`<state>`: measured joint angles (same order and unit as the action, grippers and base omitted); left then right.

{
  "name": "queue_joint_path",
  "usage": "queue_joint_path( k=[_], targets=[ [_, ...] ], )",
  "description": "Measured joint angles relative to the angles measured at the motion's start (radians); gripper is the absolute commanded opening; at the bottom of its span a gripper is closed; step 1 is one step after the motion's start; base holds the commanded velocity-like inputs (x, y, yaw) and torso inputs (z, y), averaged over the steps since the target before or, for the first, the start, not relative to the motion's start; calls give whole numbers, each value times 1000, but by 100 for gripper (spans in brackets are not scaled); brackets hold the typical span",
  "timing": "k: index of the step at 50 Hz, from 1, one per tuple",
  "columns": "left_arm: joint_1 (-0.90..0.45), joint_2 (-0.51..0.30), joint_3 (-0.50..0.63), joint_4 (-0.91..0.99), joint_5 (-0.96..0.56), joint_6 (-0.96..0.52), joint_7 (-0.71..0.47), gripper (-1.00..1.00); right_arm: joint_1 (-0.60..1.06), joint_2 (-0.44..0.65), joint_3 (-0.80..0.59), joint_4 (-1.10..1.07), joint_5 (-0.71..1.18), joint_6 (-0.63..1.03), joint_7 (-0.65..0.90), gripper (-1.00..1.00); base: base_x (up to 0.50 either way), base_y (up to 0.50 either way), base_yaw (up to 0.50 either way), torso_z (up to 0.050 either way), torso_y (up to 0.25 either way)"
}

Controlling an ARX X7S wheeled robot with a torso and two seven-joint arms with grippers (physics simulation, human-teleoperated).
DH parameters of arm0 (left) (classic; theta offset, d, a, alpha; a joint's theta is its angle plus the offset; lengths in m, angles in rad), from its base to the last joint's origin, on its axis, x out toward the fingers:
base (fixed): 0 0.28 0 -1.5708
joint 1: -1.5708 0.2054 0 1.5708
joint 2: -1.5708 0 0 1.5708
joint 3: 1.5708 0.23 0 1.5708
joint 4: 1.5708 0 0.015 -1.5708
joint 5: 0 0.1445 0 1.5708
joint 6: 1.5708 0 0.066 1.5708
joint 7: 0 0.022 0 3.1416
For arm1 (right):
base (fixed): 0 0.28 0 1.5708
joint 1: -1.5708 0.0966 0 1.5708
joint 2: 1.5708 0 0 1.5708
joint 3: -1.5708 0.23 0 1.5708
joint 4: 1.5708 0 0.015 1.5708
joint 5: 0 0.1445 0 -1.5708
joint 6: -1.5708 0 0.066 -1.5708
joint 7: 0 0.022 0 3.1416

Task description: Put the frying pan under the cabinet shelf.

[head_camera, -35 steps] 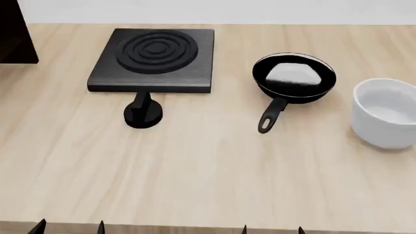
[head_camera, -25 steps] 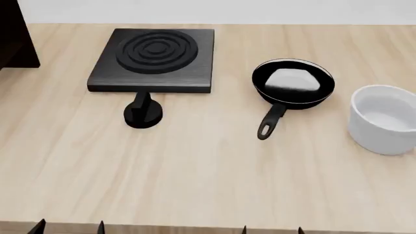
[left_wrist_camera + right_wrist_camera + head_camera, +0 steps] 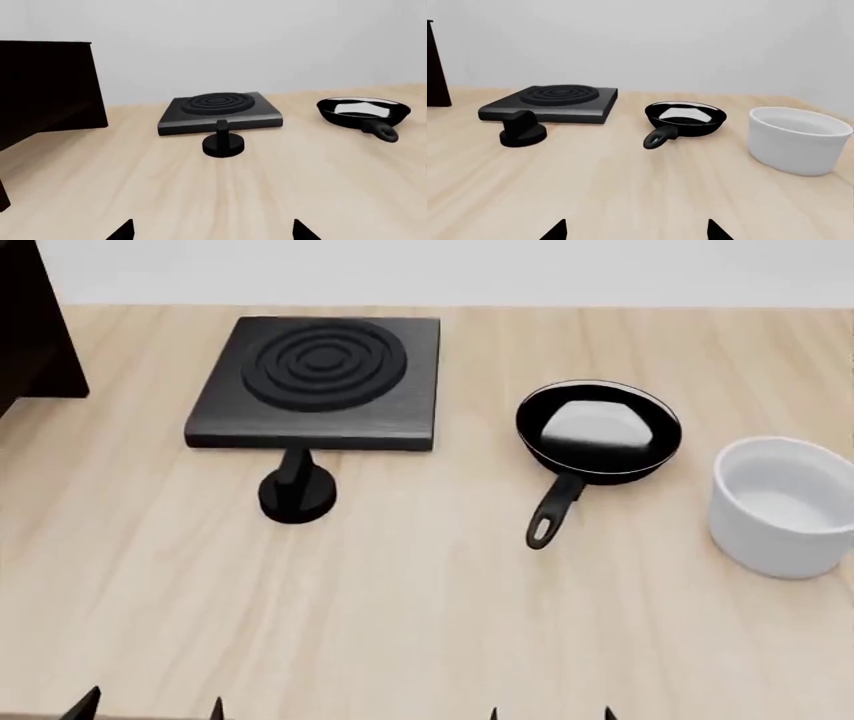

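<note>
A pale wooden table [image 3: 400, 620] under a plain white wall carries everything. The frying pan [image 3: 598, 432] sits right of centre, between the stove plate [image 3: 318, 380] and the white bowl [image 3: 781, 518], far from the cabinet [image 3: 34, 325] at the left edge. Its handle runs back towards the robot, closer to the right gripper [image 3: 636, 231] than the left gripper [image 3: 213, 231]. Both grippers stand wide open and empty, and no writing shows.

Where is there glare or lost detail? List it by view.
Head view: a pale glossy patch fills the frying pan. Left wrist view: the cabinet is near-black, no detail showing. Right wrist view: soft sheen inside the pan; the bowl is evenly lit.
</note>
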<state>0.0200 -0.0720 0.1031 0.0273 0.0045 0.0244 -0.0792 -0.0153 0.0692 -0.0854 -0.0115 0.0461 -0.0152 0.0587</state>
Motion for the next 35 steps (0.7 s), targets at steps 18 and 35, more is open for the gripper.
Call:
queue_joint_path(
  k=[18,35],
  targets=[
    [3,-23,22,9,-14,8,-33,100,0,25,-28,-7,21,5,22,100,0,0,0,48,74],
    [4,-43,45,58,-51,-61,-40,100,11,50,-48,-38,31,51,47,100,0,0,0,28,43]
  ],
)
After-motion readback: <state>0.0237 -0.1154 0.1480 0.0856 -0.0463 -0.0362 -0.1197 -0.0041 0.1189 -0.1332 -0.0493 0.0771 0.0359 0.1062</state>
